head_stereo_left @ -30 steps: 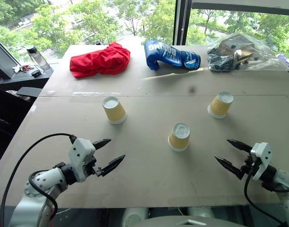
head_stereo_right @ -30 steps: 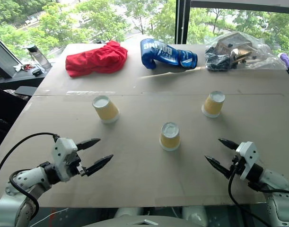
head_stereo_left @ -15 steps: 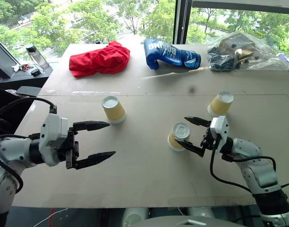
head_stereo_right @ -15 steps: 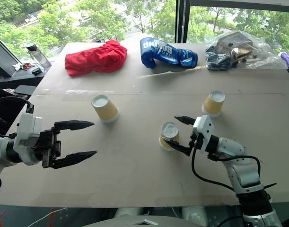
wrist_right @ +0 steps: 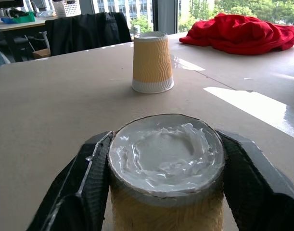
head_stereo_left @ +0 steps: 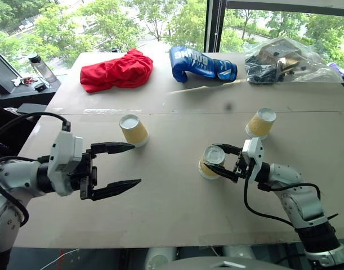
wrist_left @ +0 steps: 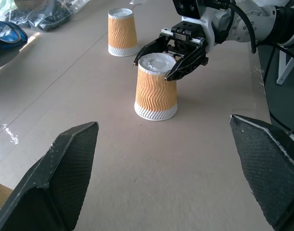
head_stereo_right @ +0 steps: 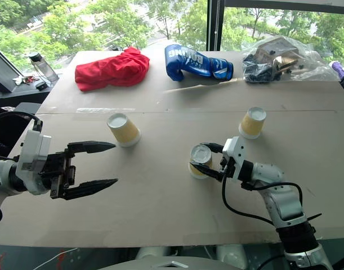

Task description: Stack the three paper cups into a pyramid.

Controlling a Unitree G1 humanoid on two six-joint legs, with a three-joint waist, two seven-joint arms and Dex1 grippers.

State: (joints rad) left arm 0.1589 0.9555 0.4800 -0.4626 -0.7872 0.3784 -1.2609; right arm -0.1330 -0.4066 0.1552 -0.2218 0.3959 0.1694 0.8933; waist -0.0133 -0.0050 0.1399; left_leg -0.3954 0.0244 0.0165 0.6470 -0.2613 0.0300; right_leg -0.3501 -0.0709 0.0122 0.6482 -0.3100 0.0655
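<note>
Three yellow paper cups stand upside down and apart on the brown table (head_stereo_left: 177,214). The middle cup (head_stereo_left: 209,163) has my right gripper (head_stereo_left: 212,158) shut on its upper part, one finger (wrist_right: 91,173) on each side. The left cup (head_stereo_left: 133,130) and the right cup (head_stereo_left: 260,122) stand free. My left gripper (head_stereo_left: 136,164) hovers open, left of the middle cup and just in front of the left cup, with nothing between its fingers (wrist_left: 70,173). In the left wrist view the held cup (wrist_left: 156,89) still rests on the table.
At the table's far side lie a red cloth (head_stereo_left: 118,70), a blue boxing glove (head_stereo_left: 202,63) and a plastic bag of items (head_stereo_left: 284,61). A bottle (head_stereo_left: 39,67) stands on a ledge beyond the far left corner.
My right gripper swung left from the front right of the table to the middle cup and closed on it. My left gripper rose and stayed open.
</note>
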